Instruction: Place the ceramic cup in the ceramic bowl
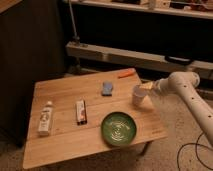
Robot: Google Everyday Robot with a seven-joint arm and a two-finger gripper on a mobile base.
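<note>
The small white ceramic cup (138,94) stands upright on the wooden table (60,142) near its right edge. The dark green ceramic bowl (119,128) with pale swirls sits in front of it, near the table's front edge, and holds nothing. My gripper (145,87) reaches in from the right on a white arm (190,95) and is at the cup's upper right side, touching or nearly touching its rim.
A white labelled bottle (45,119) lies at the table's left. A brown and white box (80,111) lies in the middle. A blue object (107,88) and an orange object (127,74) lie toward the back. A low shelf (125,54) runs behind the table.
</note>
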